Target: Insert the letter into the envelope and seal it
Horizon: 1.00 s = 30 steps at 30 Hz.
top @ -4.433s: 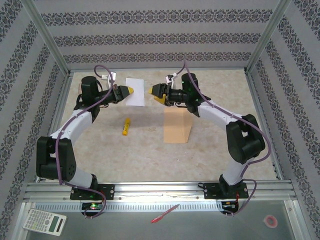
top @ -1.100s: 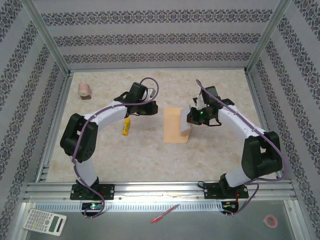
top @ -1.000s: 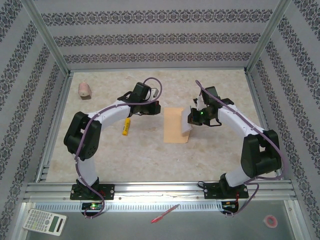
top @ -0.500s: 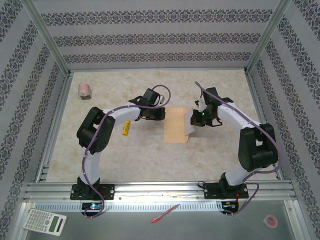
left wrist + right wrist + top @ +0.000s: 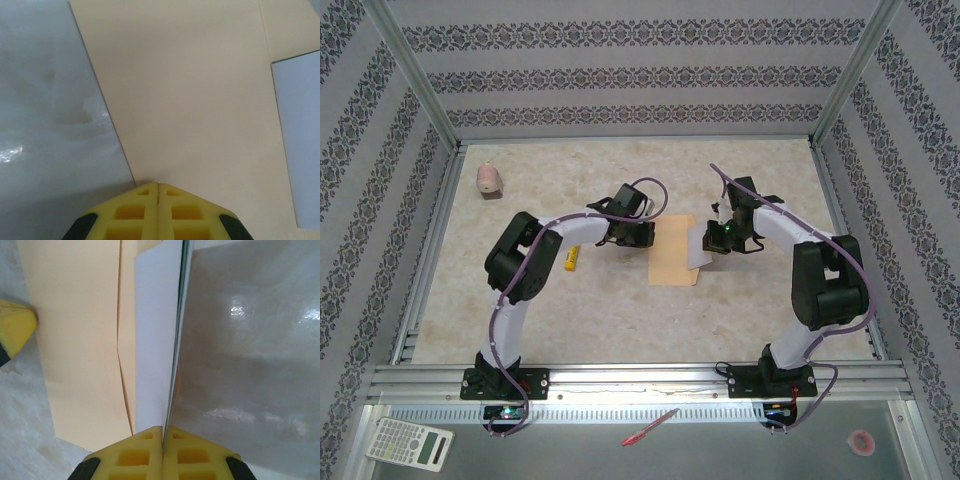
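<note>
Right wrist: right jaws pinch plain white letter (image 5: 152, 340).

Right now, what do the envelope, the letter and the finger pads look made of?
Envelope: tan paper, matte, with a crease line showing.
Letter: white paper, matte, hair-thin where it is seen edge-on.
Finger pads: yellow, matte, moulded with square pockets; probably plastic or rubber, can't tell which.
</note>
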### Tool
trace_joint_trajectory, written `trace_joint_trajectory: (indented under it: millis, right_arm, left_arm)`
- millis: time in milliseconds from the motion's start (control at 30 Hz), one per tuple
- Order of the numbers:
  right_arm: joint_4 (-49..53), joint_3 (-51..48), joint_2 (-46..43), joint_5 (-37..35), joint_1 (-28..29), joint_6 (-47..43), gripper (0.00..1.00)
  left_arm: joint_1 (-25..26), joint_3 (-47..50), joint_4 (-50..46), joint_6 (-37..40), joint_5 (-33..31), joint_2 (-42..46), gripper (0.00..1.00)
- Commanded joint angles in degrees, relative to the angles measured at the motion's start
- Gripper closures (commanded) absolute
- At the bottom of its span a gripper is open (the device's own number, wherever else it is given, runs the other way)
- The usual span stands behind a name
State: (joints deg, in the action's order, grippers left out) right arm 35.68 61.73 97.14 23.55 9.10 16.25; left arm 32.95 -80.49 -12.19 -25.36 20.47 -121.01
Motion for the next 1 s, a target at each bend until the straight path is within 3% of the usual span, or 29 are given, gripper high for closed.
trace_joint_trajectory:
  millis: [0, 667, 967]
  right_arm:
    - [-0.53, -0.57, 1.52, 1.14, -0.49, -1.05, 1.00]
    - [-2.61, -0.51, 5.24, 2.12, -0.62, 2.23, 1.00]
    - [-6.10, -1.53, 6.13, 4.75, 0.34, 5.14, 1.00]
  left_arm:
    - [0.80, 0.68, 0.59, -1.05, -1.24, -0.83, 1.00]
    - [1.77, 3.84, 1.31, -4.91, -1.11, -0.72, 1.00]
    - [2.20, 5.44, 2.42, -10.43, -2.19, 0.72, 1.00]
